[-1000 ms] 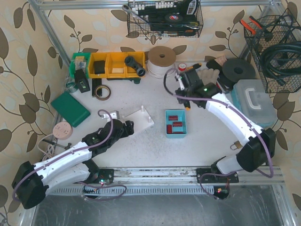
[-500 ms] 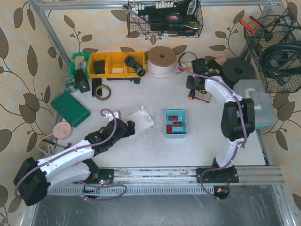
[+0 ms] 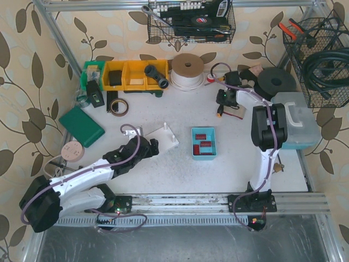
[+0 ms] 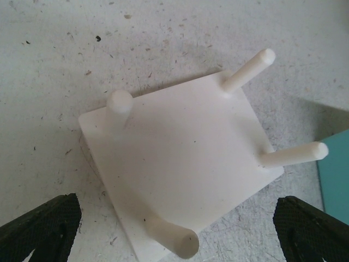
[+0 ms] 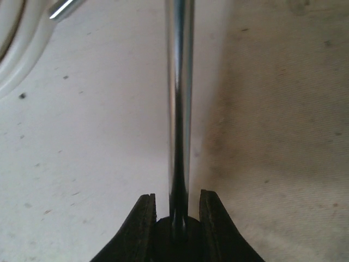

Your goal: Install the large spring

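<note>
A white square plate [image 3: 163,135] with four upright pegs lies mid-table; it fills the left wrist view [image 4: 180,164]. My left gripper [image 3: 154,145] hovers just near of it, wide open and empty, one black fingertip [image 4: 41,229] at each side [image 4: 177,234]. My right gripper [image 3: 220,101] is at the back right. In its wrist view [image 5: 178,210] the jaws stand narrow around a shiny metal shaft [image 5: 180,109] whose dark base sits between them. An orange handle [image 3: 220,113] shows below that gripper. I see red springs in the blue tray.
A blue tray [image 3: 204,142] of red parts sits right of the plate. A white cord coil [image 3: 187,68], yellow bins [image 3: 131,75], a tape roll [image 3: 118,106] and a green box [image 3: 82,126] line the back and left. A clear plastic case [image 3: 294,117] stands at right.
The right arm folded back toward the rear, its gripper and the orange-handled tool shifting slightly right and back. The left gripper crept a little closer to the peg plate.
</note>
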`<state>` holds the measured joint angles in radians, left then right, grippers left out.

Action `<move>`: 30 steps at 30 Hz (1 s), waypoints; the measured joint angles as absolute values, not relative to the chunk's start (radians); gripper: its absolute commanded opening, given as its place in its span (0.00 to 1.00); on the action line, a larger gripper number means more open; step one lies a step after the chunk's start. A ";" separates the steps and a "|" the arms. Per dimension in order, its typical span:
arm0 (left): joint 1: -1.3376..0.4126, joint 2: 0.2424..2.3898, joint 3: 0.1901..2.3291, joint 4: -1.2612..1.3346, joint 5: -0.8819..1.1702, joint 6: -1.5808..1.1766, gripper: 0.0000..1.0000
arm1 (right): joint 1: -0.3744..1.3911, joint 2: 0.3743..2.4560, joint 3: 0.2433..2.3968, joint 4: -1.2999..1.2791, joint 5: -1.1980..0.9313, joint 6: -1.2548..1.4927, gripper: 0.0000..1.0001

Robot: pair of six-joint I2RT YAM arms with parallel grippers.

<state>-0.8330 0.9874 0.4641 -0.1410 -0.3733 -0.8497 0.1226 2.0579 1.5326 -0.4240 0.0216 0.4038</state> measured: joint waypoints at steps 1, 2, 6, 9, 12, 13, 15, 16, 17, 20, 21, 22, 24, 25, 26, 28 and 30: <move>-0.833 1.011 0.471 -0.141 -0.373 -0.845 0.98 | 0.112 2.064 1.533 -0.418 0.015 0.408 0.00; -0.833 1.032 0.480 -0.141 -0.372 -0.841 0.98 | 0.102 2.069 1.533 -0.414 0.012 0.411 0.00; -0.833 1.093 0.520 -0.139 -0.364 -0.825 0.98 | 0.089 2.077 1.537 -0.406 0.006 0.419 0.00; -0.833 1.098 0.529 -0.133 -0.363 -0.812 0.98 | 0.094 2.090 1.551 -0.406 -0.002 0.419 0.00; -0.833 1.098 0.529 -0.132 -0.363 -0.808 0.98 | 0.098 2.106 1.558 -0.403 -0.012 0.419 0.00; -0.833 1.098 0.529 -0.131 -0.362 -0.808 0.98 | 0.099 2.111 1.560 -0.403 -0.014 0.419 0.00; -0.833 1.098 0.529 -0.131 -0.360 -0.808 0.98 | 0.101 2.131 1.572 -0.406 -0.024 0.423 0.00; -0.833 1.098 0.529 -0.131 -0.360 -0.808 0.99 | 0.101 2.142 1.582 -0.407 -0.031 0.426 0.00; -0.833 1.098 0.529 -0.131 -0.360 -0.808 0.98 | 0.101 2.150 1.593 -0.407 -0.038 0.428 0.00; -0.833 1.098 0.529 -0.130 -0.358 -0.807 0.98 | 0.101 2.167 1.616 -0.407 -0.051 0.432 0.00; -0.833 1.098 0.529 -0.130 -0.358 -0.807 0.98 | 0.102 2.169 1.618 -0.407 -0.053 0.434 0.00; -0.833 1.098 0.529 -0.130 -0.358 -0.807 0.98 | 0.103 2.169 1.620 -0.408 -0.052 0.434 0.00; -0.833 1.098 0.529 -0.128 -0.357 -0.807 0.98 | 0.104 2.170 1.621 -0.410 -0.052 0.434 0.00; -0.833 1.098 0.529 -0.128 -0.357 -0.807 0.98 | 0.104 2.170 1.622 -0.412 -0.052 0.434 0.01; -0.833 1.098 0.529 -0.128 -0.356 -0.807 0.98 | 0.105 2.172 1.625 -0.416 -0.051 0.434 0.04; -0.833 1.098 0.529 -0.128 -0.356 -0.807 0.98 | 0.105 2.178 1.633 -0.423 -0.051 0.434 0.09; -0.833 1.098 0.529 -0.128 -0.356 -0.807 0.98 | 0.107 2.185 1.644 -0.432 -0.050 0.434 0.17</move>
<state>-0.8330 1.0977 0.5285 -0.1276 -0.3565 -0.8074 0.1066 2.1853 1.6440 -0.4316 -0.0502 0.4339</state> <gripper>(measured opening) 0.983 0.157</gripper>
